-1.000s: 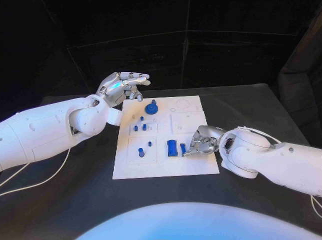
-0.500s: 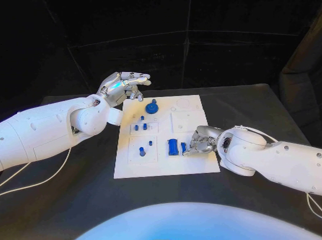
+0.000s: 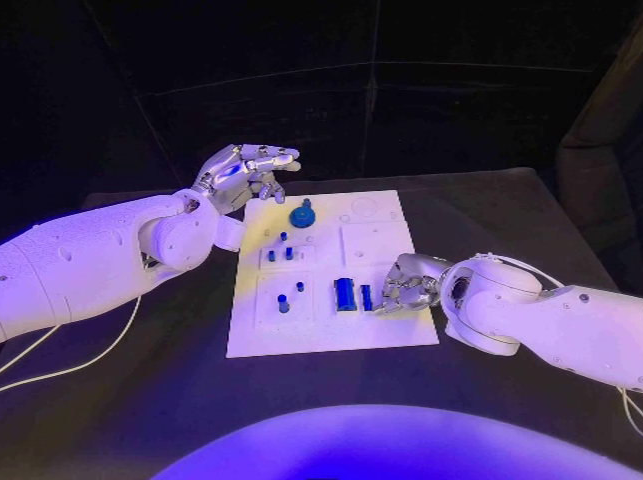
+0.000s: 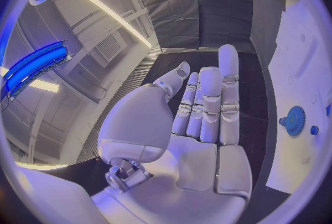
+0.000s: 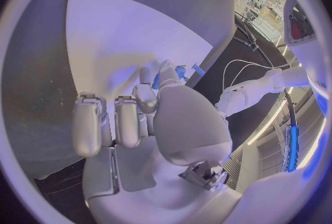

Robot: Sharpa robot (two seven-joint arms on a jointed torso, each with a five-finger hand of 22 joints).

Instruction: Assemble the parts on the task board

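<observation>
1. The task board lies in the middle of the black table, long side running away from the robot. The blue parts sit on it: a gear near the far edge, small pegs toward the left edge, and two upright blue blocks near the right edge on the near half.
2. The right hand hovers over the board at its right edge, fingers curled in near the blue blocks; in the right wrist view the fingertips show in front of a blue piece. It is not pinched; whether it is touched at all, I cannot tell.
3. The left hand hovers above the board's far left corner, holding nothing, fingers partly bent and apart; the left wrist view shows the gear below it, untouched.
4. Risk: the curled right fingers are next to the smaller block, so a lift or push aimed at one could tip or drag its neighbour.
5. Risk: the board lies loose on the table, so a sideways push from the right hand could slide it and upset the standing pegs.
6. Risk: a weak fingertip hold could let the piece twist or drop before seating.
7. Against half a second ago, the right hand has crept slightly toward the near edge, its fingers no tighter; the left hand and the parts are unchanged.
</observation>
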